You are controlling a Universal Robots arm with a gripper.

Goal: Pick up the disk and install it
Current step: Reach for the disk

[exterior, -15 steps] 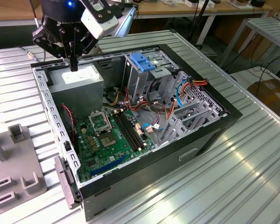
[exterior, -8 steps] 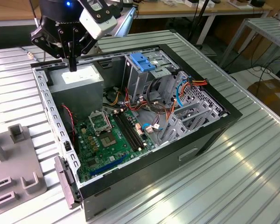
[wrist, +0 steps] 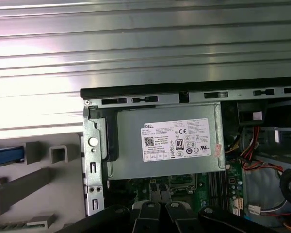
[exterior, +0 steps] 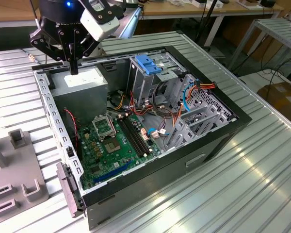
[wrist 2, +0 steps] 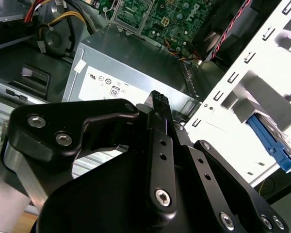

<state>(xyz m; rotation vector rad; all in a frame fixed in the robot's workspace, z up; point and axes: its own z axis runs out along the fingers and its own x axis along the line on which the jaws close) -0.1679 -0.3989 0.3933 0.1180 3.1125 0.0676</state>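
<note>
Hanging over the open computer case (exterior: 203, 155), the gripper (exterior: 74, 68) pointed straight down at the grey power supply (exterior: 80, 90), just above its white sticker (exterior: 82, 77) and not touching it. The jaws were closed against each other with nothing between them; in the second wrist view the gripper (wrist 2: 157, 97) showed its fingertips pressed together over the same grey box (wrist 2: 131, 73).

The case lay on its side on a ribbed metal desk (exterior: 262, 160), with the green motherboard (exterior: 111, 145) exposed beside the power supply and a blue handle (exterior: 148, 63) with a ridged top standing up from the drive cage farther along.

The disk (wrist 2: 271, 143) was outside the case, past its perforated rim, well apart from the gripper. Little more than the blue edge of its carrier could be seen. In the first wrist view that blue edge (wrist: 5, 156) was in the grey holder (wrist: 39, 179), which sat on the desk just next to the case, at the exterior view's left (exterior: 14, 165).
</note>
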